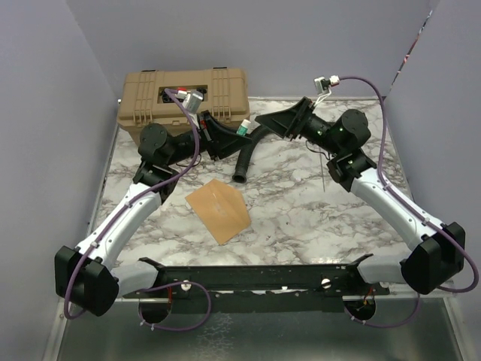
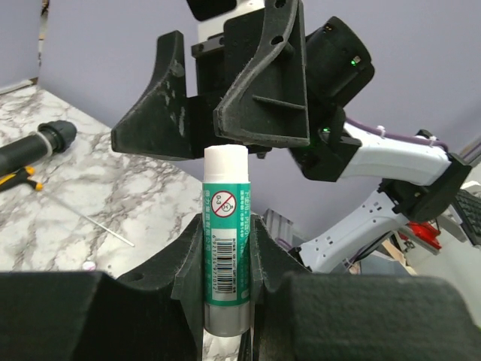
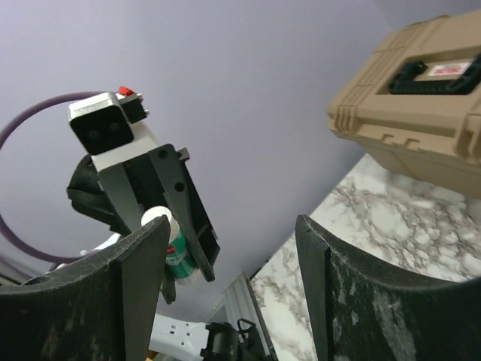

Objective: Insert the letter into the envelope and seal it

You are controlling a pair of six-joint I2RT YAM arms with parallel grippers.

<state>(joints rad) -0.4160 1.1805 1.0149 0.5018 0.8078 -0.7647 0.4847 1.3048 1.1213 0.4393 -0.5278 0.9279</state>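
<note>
The orange-tan envelope lies flat on the marble table, in front of both grippers. I see no separate letter; it is hidden or out of view. My left gripper is shut on a green glue stick with a white top, held upright; it also shows as the glue stick above the table's far middle. My right gripper is open, its fingers spread just above the stick's white top. In the right wrist view the glue stick sits beside the right gripper's left finger, not between the jaws.
A tan toolbox stands at the back left, behind the left gripper. A black hose lies just beyond the envelope. A thin metal rod lies on the marble near the right arm.
</note>
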